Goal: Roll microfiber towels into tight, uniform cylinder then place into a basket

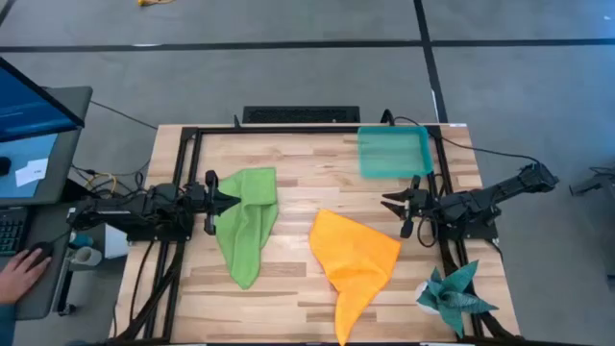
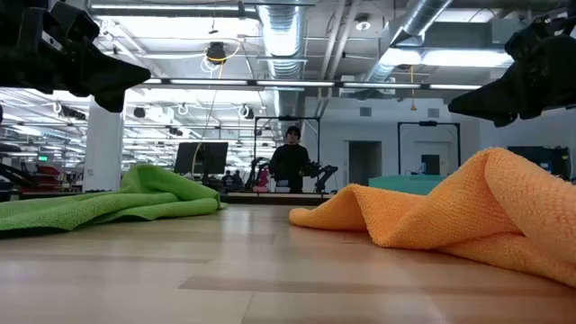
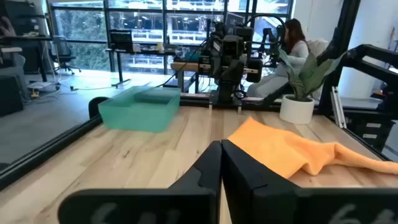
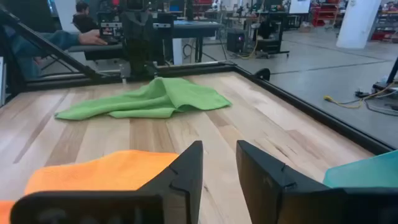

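Pale butcher-block wood, laid in long strips, forms the worktop [image 1: 298, 279], bordered by a black metal frame. We see two soft, nappy microfiber towels lying unrolled on it. The lime green towel [image 1: 246, 223] lies at about 9 o'clock from the worktop's centre, a rumpled elongated sheet narrowing toward its near end. The orange towel [image 1: 354, 261] lies at about 5 o'clock, a loosely folded triangular shape whose point reaches the near edge; in the low view its pile surface rises in rounded folds [image 2: 450, 211]. The basket [image 1: 394, 151], a shallow rectangular tray of translucent teal-green plastic, sits at about 1 o'clock near the far right corner, with no towel in it. We note a dark teal spiky plant [image 1: 455, 294] at the near right corner.

The left gripper [image 1: 231, 201] hovers at the green towel's left edge, its dark angular jaws pressed together on nothing. The right gripper [image 1: 388, 203] hovers at 3 o'clock, between basket and orange towel, its jaws parted and empty.
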